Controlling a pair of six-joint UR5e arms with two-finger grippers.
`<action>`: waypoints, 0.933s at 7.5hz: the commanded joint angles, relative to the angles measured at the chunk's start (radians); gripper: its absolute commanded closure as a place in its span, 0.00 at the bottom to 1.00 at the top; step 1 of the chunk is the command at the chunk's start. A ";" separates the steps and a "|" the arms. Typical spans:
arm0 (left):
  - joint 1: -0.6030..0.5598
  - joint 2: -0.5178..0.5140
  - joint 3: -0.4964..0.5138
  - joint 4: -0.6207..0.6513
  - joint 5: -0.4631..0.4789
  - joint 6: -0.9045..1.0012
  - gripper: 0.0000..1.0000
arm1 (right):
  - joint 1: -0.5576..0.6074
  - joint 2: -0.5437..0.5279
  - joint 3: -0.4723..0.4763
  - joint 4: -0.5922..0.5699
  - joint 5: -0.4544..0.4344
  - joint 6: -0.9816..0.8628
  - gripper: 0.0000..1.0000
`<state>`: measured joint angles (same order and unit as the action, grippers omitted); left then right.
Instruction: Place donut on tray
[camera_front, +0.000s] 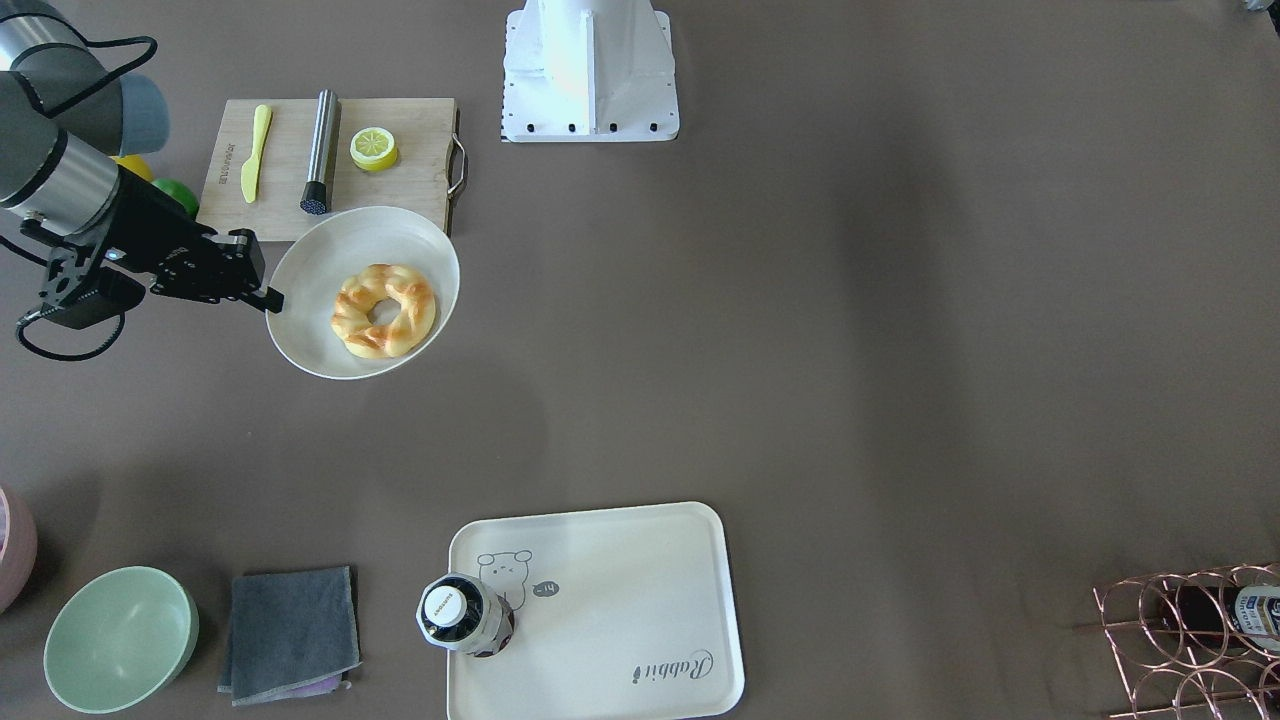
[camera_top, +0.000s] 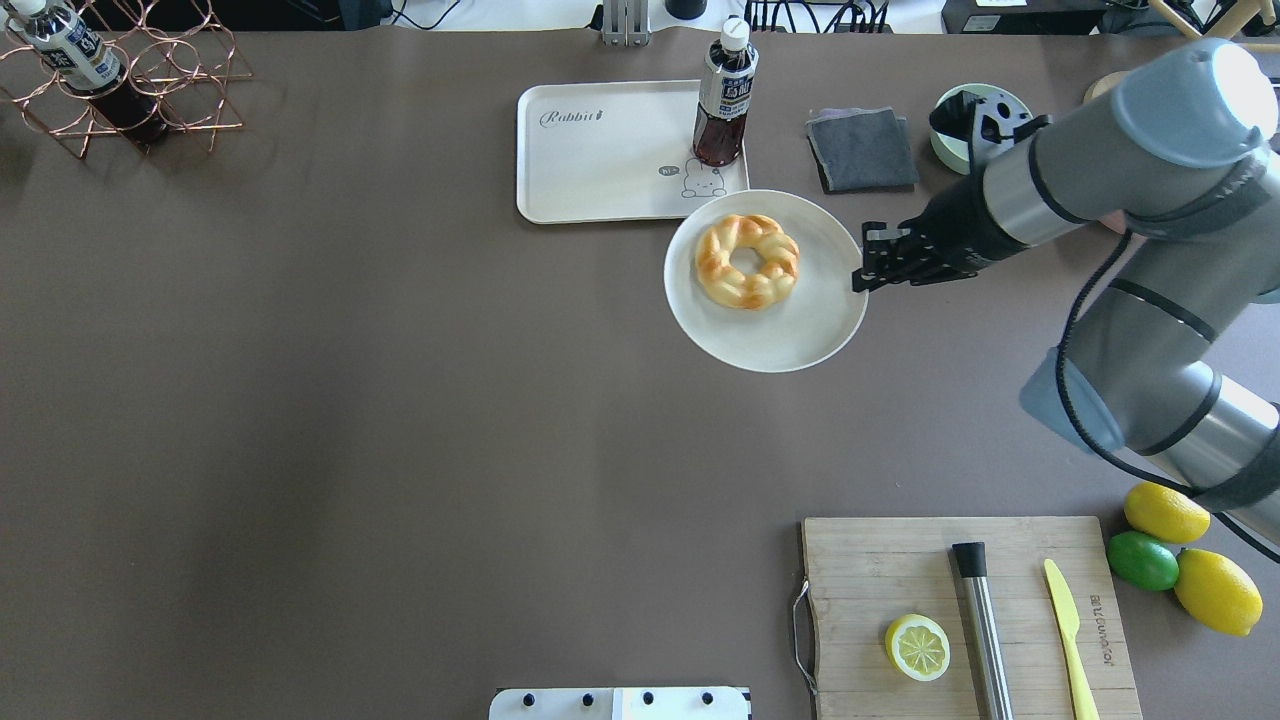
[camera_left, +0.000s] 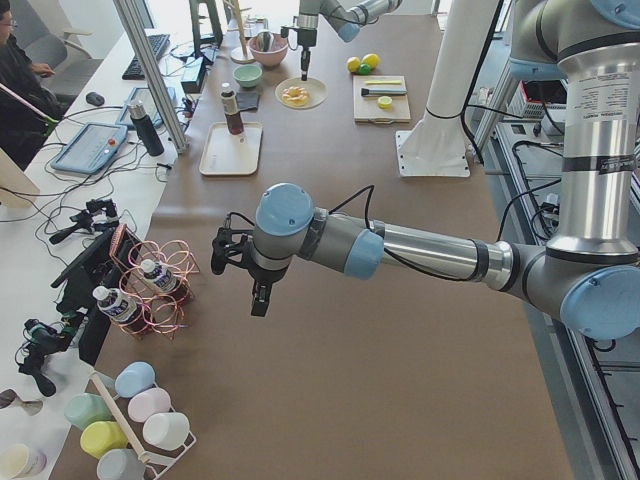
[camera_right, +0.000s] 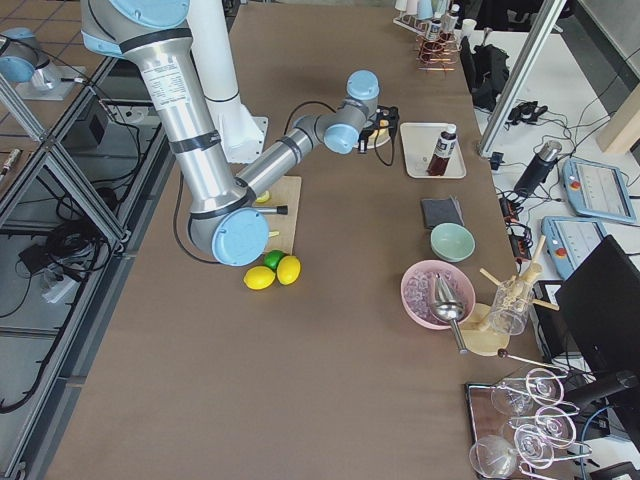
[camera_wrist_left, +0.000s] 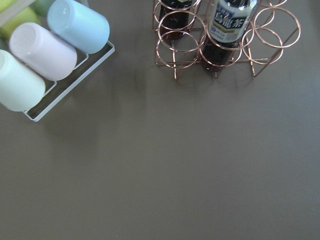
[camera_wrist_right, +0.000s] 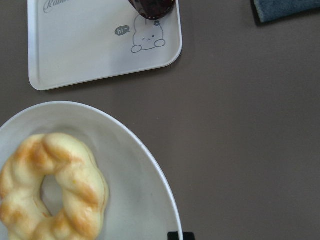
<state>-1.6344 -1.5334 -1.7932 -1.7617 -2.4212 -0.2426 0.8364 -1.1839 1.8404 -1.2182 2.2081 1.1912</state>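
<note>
The golden-brown braided donut (camera_front: 384, 310) (camera_top: 747, 260) (camera_wrist_right: 50, 187) lies on a round white plate (camera_front: 310, 260) (camera_top: 790, 335) (camera_wrist_right: 135, 200). My right gripper (camera_front: 270, 298) (camera_top: 860, 275) is shut on the plate's rim and holds the plate above the table. The cream-white tray (camera_front: 620, 620) (camera_top: 600, 160) (camera_wrist_right: 85, 50) with the bear drawing lies just beyond the plate. My left gripper (camera_left: 258, 298) shows only in the exterior left view, hanging over bare table by the wire rack; I cannot tell if it is open or shut.
A dark drink bottle (camera_front: 462, 615) (camera_top: 722, 95) stands on the tray's corner by the bear. A grey cloth (camera_top: 862, 148) and green bowl (camera_front: 120, 638) sit beside the tray. A cutting board (camera_top: 900, 560) holds a lemon half, steel rod and yellow knife. A copper bottle rack (camera_top: 120, 80) stands far left.
</note>
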 joint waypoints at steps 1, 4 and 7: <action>0.088 -0.095 -0.009 -0.018 -0.117 -0.269 0.02 | -0.089 0.192 0.008 -0.200 -0.083 0.085 1.00; 0.331 -0.223 0.003 -0.348 -0.110 -0.852 0.02 | -0.170 0.298 -0.007 -0.266 -0.185 0.136 1.00; 0.578 -0.356 -0.002 -0.466 0.132 -1.174 0.02 | -0.201 0.349 -0.027 -0.310 -0.232 0.148 1.00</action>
<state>-1.1784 -1.8049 -1.7953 -2.1869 -2.3981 -1.2635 0.6502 -0.8606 1.8320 -1.5150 2.0034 1.3325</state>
